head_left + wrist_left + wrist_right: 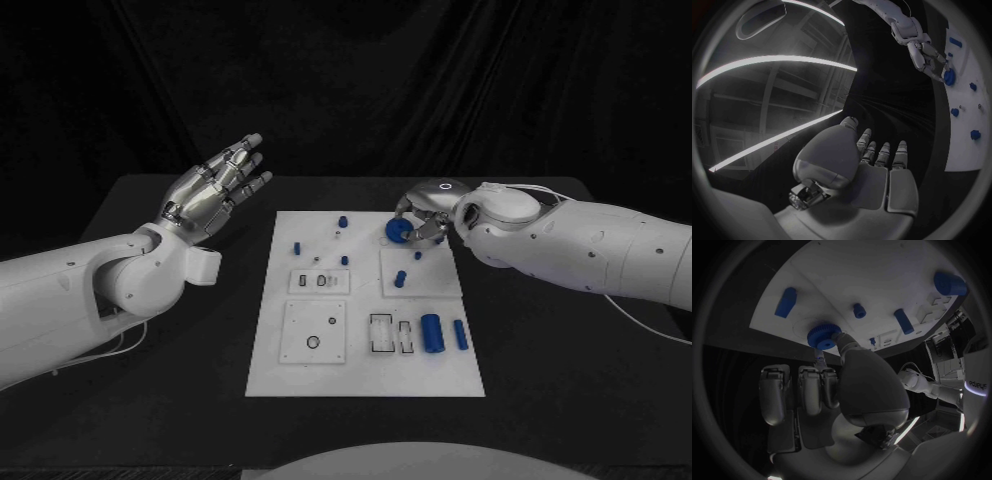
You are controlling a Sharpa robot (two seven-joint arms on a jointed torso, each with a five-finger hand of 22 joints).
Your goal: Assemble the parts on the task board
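- A black table stands against a dark backdrop, with the white task board in its middle.
- Left hand: raised off the board's left edge, at about ten o'clock from the board's centre, palm flat, fingers straight and apart, holding nothing. The left wrist view shows the same released palm facing dark space.
- On the board's left half lie white inset plates; one has an oval hole. What sits in the smaller plate above it is too small to tell.
- Small blue pegs stand near the board's far edge, at about twelve o'clock.
- Two blue cylinders lie side by side at about four o'clock, beside a rectangular slot.
- Blue gear: at about one o'clock on the board, pinched at its rim by the right hand. In the right wrist view the toothed disc meets the thumb tip; whether it rests on the board or is just above it cannot be told.
- The right hand's thumb and a fingertip show at the gear, clear of its wrist, in the head view.
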